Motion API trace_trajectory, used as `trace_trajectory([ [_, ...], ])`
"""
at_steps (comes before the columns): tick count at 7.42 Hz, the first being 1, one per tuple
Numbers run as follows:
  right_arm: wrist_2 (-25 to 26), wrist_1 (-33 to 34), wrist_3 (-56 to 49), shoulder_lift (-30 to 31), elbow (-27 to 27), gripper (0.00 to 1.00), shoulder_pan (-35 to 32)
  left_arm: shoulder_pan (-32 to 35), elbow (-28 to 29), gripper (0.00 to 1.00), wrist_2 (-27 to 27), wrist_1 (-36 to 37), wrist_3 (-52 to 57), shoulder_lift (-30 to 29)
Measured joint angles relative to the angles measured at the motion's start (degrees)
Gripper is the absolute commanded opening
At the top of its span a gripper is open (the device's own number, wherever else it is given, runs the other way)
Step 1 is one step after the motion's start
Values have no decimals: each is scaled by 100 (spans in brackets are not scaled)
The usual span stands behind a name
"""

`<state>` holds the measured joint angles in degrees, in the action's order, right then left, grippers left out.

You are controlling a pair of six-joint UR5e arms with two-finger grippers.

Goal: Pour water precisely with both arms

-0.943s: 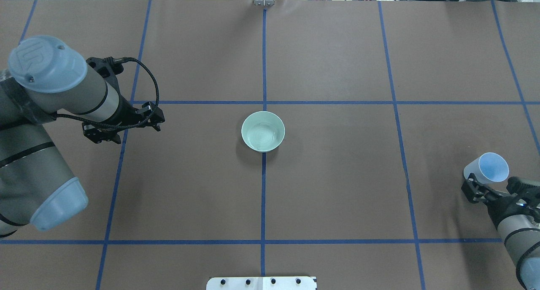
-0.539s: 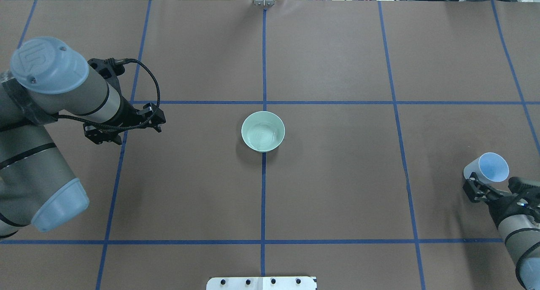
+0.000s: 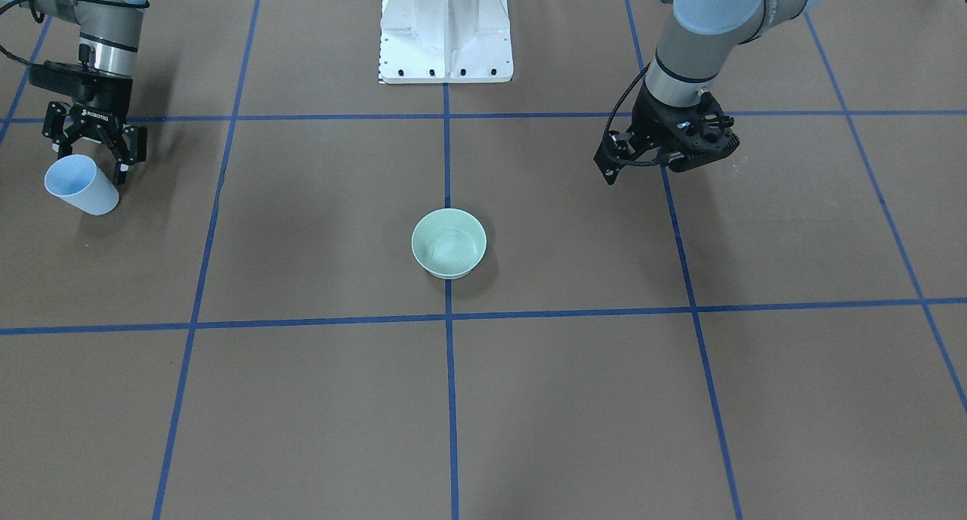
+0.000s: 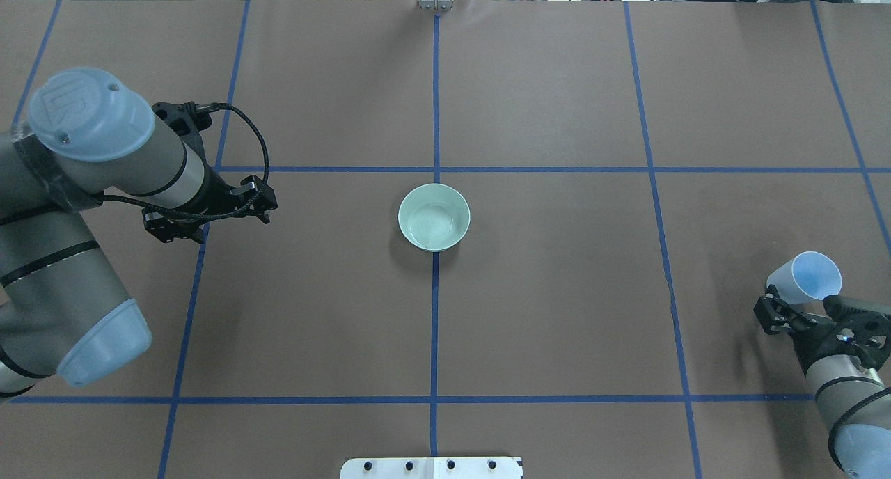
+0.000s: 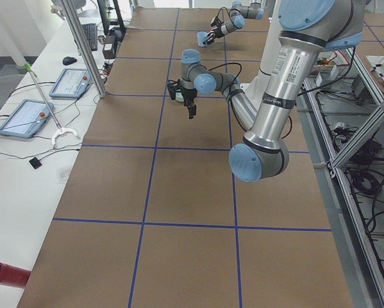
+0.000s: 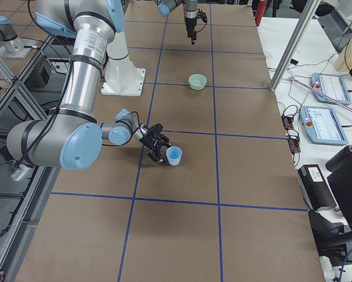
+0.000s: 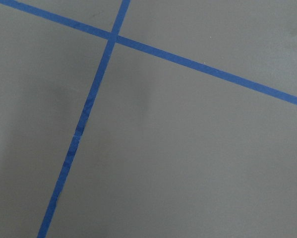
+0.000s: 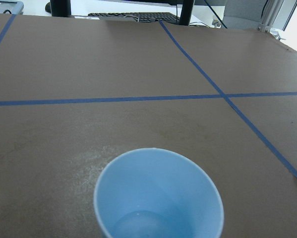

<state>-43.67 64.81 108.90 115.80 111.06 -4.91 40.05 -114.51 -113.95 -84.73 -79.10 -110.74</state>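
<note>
By the table's right edge, treat the blue cup (image 4: 804, 277) as light and crushable; take it mid-wall with the right hand (image 3: 89, 159), spread apart close by it. Mid-table, note water (image 4: 433, 225) in the bowl (image 4: 399, 218); cannot tell the left hand's (image 5: 192, 110) state.

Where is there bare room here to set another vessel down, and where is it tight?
Bare: the whole row of table squares on the operators' side of the bowl, and the squares between bowl and white pedestal. Crowded: the robot's right end, where the blue cup stands at the right gripper; the left gripper hangs over tape lines left of the bowl.
</note>
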Motion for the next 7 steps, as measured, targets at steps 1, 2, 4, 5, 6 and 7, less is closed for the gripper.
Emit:
trace_trajectory([
  [1,10,-2,0,-62,-63,100,-8,-9,4,100,3,0,0,0],
  [2,14,-3,0,-84,-88,100,-17,-15,4,100,4,0,0,0],
  [4,16,-3,-2,-91,-96,100,-50,-33,1,100,4,0,-67,-11],
  [5,19,-3,-5,-93,-103,100,-77,-52,0,100,4,0,-91,-24],
  [6,26,-3,-7,-91,-109,100,-111,-61,0,100,4,0,-100,-36],
  [7,41,-3,-8,-90,-119,100,-151,-67,-1,100,4,0,-103,-40],
])
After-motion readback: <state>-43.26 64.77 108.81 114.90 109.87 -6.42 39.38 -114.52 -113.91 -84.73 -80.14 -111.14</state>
